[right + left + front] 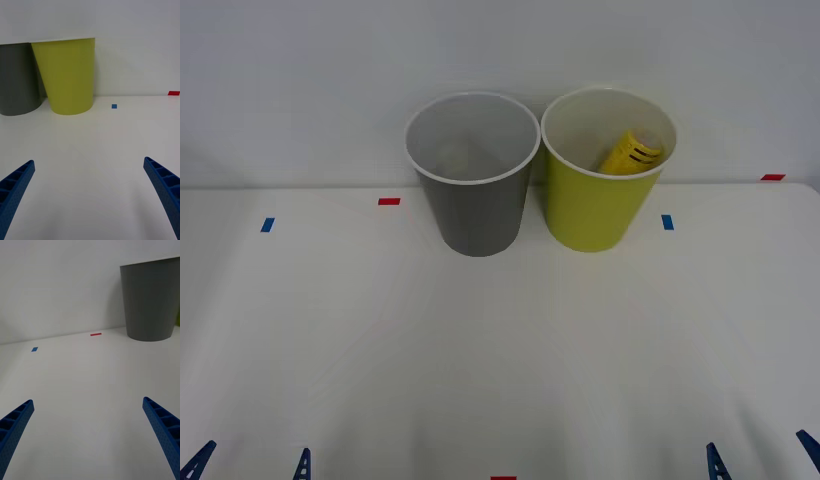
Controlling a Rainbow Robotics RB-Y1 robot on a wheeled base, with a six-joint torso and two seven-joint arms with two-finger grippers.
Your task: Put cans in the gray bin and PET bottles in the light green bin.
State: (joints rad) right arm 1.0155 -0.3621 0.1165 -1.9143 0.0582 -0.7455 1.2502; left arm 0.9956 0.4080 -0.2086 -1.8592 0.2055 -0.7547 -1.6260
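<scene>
A lab or test setup is suggested rather than a home. A bare white counter (500, 350) is seen against a plain white wall (500, 50), and small red tape marks (389, 201) and blue tape marks (667, 222) are stuck on the counter from 9 o'clock round to 3 o'clock as position markers. No furnishings or household clutter can be made out.

white table (500, 350); gray bin (475, 215), light green bin (590, 210), tape marks (389, 201)

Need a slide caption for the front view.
PET bottle inside the light green bin; gray bin beside it.
</scene>
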